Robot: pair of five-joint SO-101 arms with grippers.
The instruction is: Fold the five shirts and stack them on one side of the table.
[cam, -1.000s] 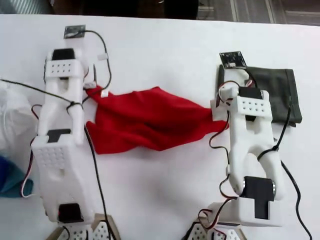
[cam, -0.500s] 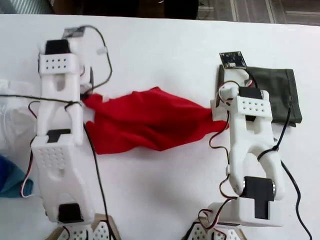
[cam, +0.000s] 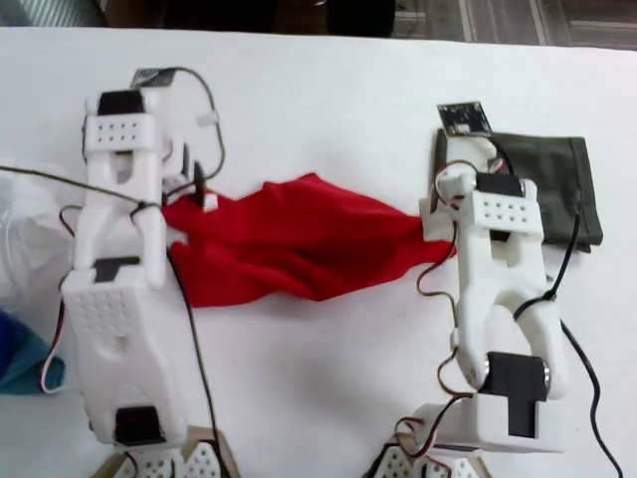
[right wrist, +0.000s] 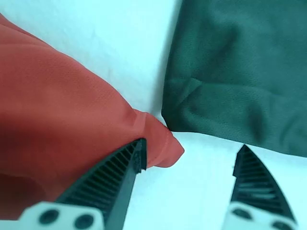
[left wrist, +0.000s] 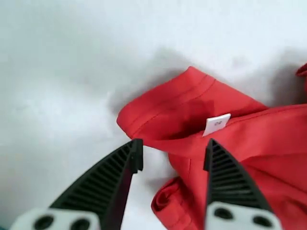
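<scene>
Two white robot arms sit side by side at a white table [cam: 318, 90], seen from above. A rumpled red shirt [cam: 299, 239] lies stretched between them.

The left gripper [left wrist: 173, 155] hangs with its jaws parted, holding nothing, just above the shirt's bunched end. A folded hem lies right ahead of its fingertips, and past that hem is bare table — open room to move. A small white label [left wrist: 216, 124] is sewn into the red cloth just ahead of one finger; its print is too small to read.

The right gripper [right wrist: 192, 153] is also spread wide and empty. One finger sits against the pointed corner at the shirt's other end, and the other is over bare table. Just beyond the fingertips lies the straight edge of a folded dark green shirt [right wrist: 240, 67], its corner just beside the red tip. A blue cloth [cam: 20, 349] lies well behind the left gripper, at the table's edge.

Half a second ago the left arm was swung slightly outward with the red end drawn after it — it has since come back in. The right arm has not moved.
</scene>
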